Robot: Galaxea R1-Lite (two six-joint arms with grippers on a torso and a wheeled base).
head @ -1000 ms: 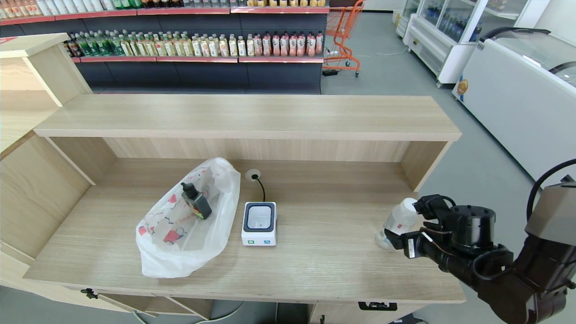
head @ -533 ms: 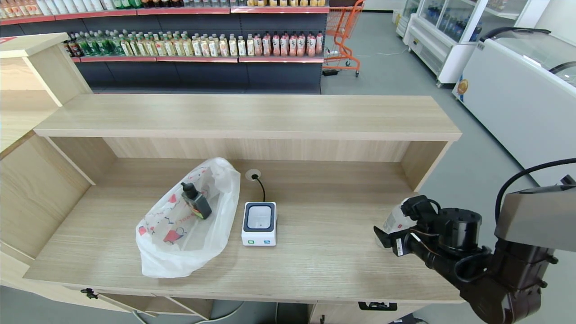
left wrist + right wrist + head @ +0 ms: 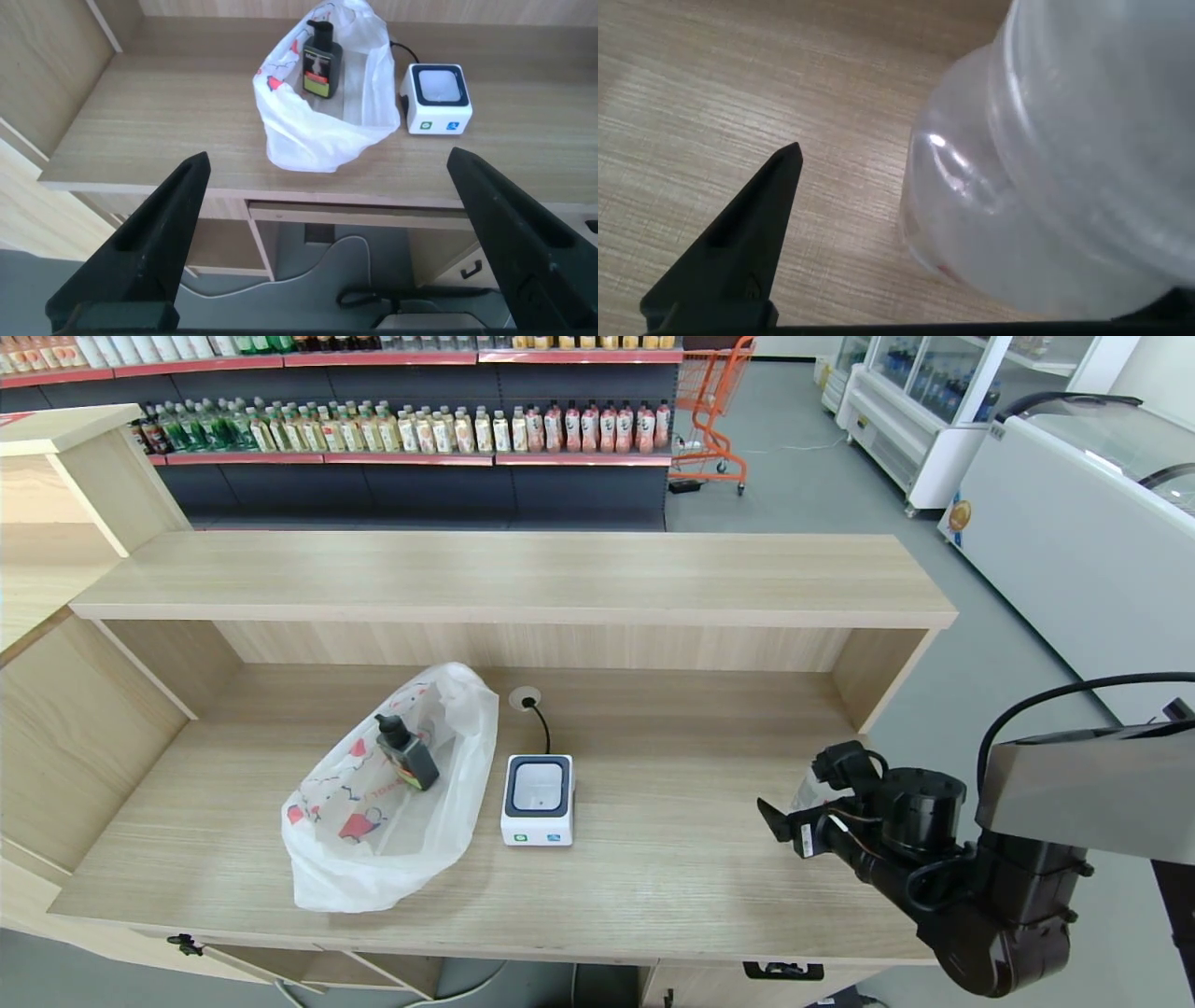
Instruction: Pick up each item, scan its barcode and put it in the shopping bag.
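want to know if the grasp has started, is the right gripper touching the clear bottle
Cannot tell. In the right wrist view bare counter separates one finger of the right gripper from the clear bottle; the other finger's side is unclear.

Work recess of the counter point(image 3: 672, 887): the back panel point(image 3: 523, 646) under the raised ledge point(image 3: 513, 579) and the left side panel point(image 3: 93, 728) and right side panel point(image 3: 882, 677) close three sides, so entry is from the front and from above. The shopping bag point(image 3: 373, 845) takes up the left-centre, its mouth open upward around a dark bottle point(image 3: 407, 753). The scanner point(image 3: 538, 799) stands just beside the bag, leaving only a narrow slot, and its cable point(image 3: 541, 726) runs to the rear. A broad stretch of bare wood separates the scanner from the right gripper point(image 3: 798, 789), which straddles the clear bottle point(image 3: 1036, 168); a strip of wood shows between one finger point(image 3: 738, 252) and the bottle wall.
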